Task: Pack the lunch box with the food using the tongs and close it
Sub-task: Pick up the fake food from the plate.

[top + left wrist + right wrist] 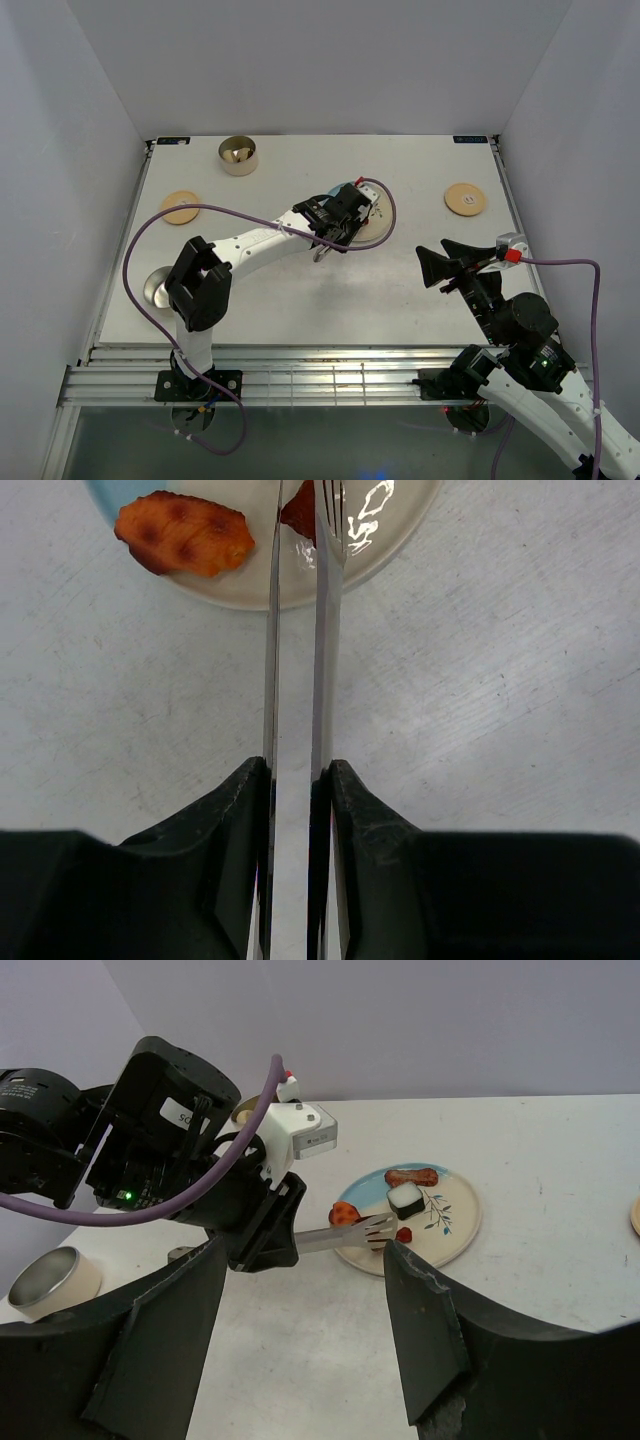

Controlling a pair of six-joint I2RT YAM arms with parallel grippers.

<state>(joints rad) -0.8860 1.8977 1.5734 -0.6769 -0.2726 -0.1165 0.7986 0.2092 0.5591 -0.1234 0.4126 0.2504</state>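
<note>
The left gripper [298, 770] is closed on the tongs [328, 660], one black finger pressed against the outside of each thin arm, so the two arms stand close together and nearly parallel. From the left wrist the tongs run straight out to 12 o'clock and their tips reach over the rim of the plate [400, 535]. A small red piece [298, 510] sits right at the tips, in the gap between the arms. The tips run off the top of that view, so I cannot tell whether it is pinched or only bracketed. The larger orange piece [185, 532] lies flat at about 8 to 9 o'clock from the tips, its long axis running across the tongs.

The left arm is plainly the one in reach. The right gripper [437, 268] hangs well apart at 4 o'clock from the plate, jaws wide and holding nothing.

From above, one open tin [238, 155] stands at the back of the table [300, 300], at 10 o'clock from the plate. The other tin [160, 287] is beside the left arm's base, at about 8 o'clock. The two wood lids [180, 207] [465, 198] lie flat to either side. The table is pale, flat and matte, with open space between the plate and both tins, so a carry in either direction looks unobstructed.
</note>
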